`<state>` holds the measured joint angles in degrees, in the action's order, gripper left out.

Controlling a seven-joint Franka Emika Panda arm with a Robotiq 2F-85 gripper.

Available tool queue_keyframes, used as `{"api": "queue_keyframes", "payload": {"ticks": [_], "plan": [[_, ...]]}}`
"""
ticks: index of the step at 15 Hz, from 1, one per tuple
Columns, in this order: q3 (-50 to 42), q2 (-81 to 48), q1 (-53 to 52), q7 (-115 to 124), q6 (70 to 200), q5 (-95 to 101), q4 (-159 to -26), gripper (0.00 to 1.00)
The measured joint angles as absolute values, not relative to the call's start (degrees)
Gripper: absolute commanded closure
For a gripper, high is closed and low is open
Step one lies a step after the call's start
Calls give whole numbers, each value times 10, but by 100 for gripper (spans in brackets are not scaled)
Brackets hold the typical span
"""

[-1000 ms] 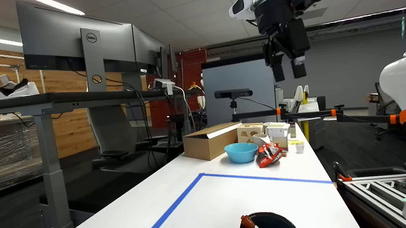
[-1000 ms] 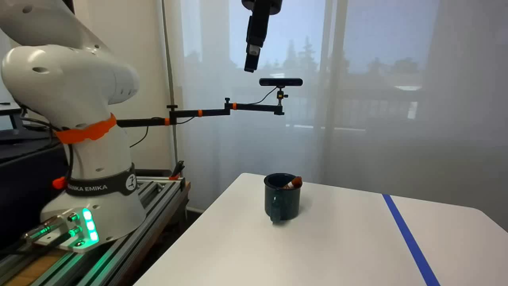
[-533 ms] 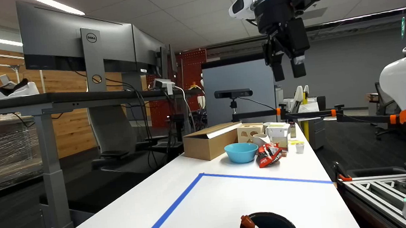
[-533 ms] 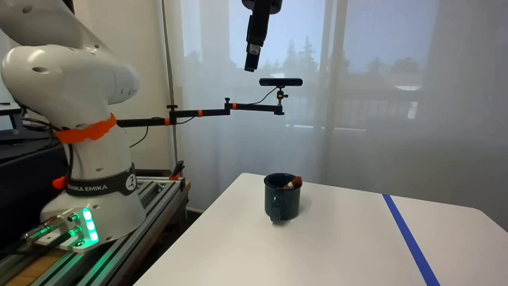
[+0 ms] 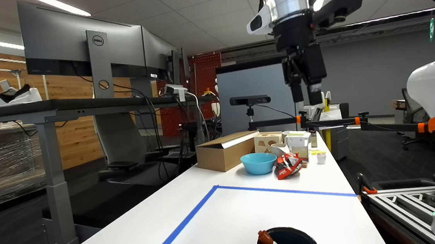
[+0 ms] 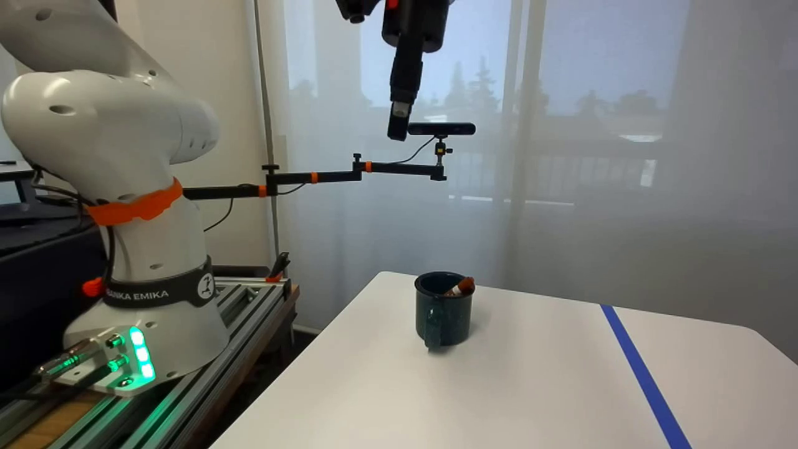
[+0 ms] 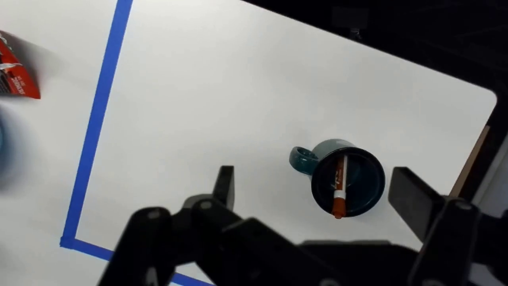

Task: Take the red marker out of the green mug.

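The green mug stands upright on the white table; it also shows in an exterior view, cut by the lower edge, and in the wrist view. The red marker leans inside it, its cap over the rim; the marker shows in both exterior views. My gripper is open and empty, pointing down, high above the table and mug. In the wrist view the mug shows between the spread fingers of my gripper, nearer the right finger, well below them.
A light blue bowl, a red bag and a cardboard box stand at the table's far end, past the blue tape. A camera on a black arm stands behind the table.
My gripper holds still between the two earlier moments, then is lower now in both exterior views, still open. The mug and marker have not moved.
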<state>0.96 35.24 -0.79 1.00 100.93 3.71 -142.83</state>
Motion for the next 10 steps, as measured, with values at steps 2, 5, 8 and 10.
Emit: {"api": "queue_keyframes", "payload": {"ticks": [2,5,8,10], "plan": [[23,352,-6,47,1080,39,-1469,0],[49,352,-5,102,1175,41,-1527,0],[77,351,-5,147,1250,43,-1572,0],[95,343,-5,173,1289,43,-1580,0]]}}
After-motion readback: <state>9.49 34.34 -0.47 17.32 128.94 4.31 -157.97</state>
